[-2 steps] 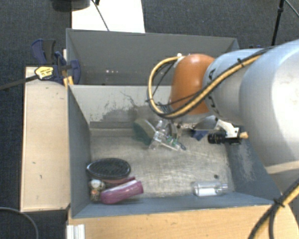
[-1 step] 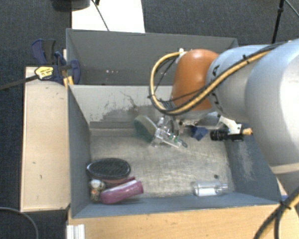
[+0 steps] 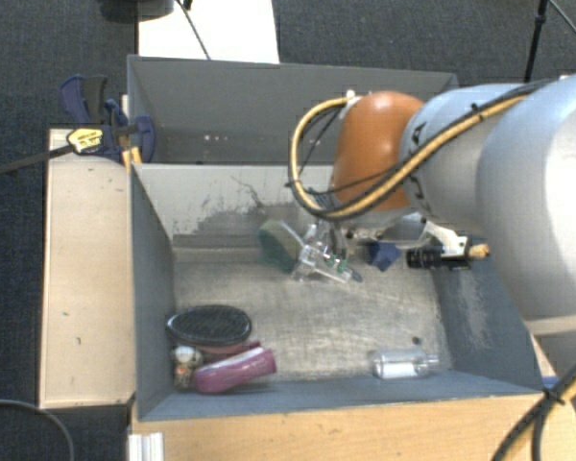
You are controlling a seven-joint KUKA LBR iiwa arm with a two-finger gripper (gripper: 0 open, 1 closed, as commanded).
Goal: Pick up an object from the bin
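We see 1 grey metal bin [image 3: 154, 286] with at least 6 loose things in it. Our landmark is the dark green block [image 3: 276, 245], which lies on the floor close under the back wall, about midway along it. It looks soft-edged and matt, like a sponge.

The gripper [image 3: 324, 260] sits low, just to the right of the green block and right up against it. We cannot tell whether they touch, or whether the gripper is apart, together or clamped on anything. Its tip is shiny metal. Above it are the arm's orange cover [image 3: 374, 147] and a loop of yellow-and-black cable [image 3: 302, 166].

A dark blue block lies towards the back, just right of the gripper. 4 other things lie well apart from the green block, along the near wall. Towards the near left corner is a black oval disc [image 3: 209, 326], flat and ribbed on top. Just nearer than the disc lies a pink tube-like piece [image 3: 238, 369], smooth and rounded, on its side. A small white-and-yellow thing [image 3: 184, 358] sits at the pink piece's left end, too small for us to name. To the near right of the green block lies a clear, glinting cylinder [image 3: 401, 364], on its side against the near wall.

Between the green block and that near row the floor is bare, scratched metal, with open room to the block's left. The back wall behind the block is scuffed pale.
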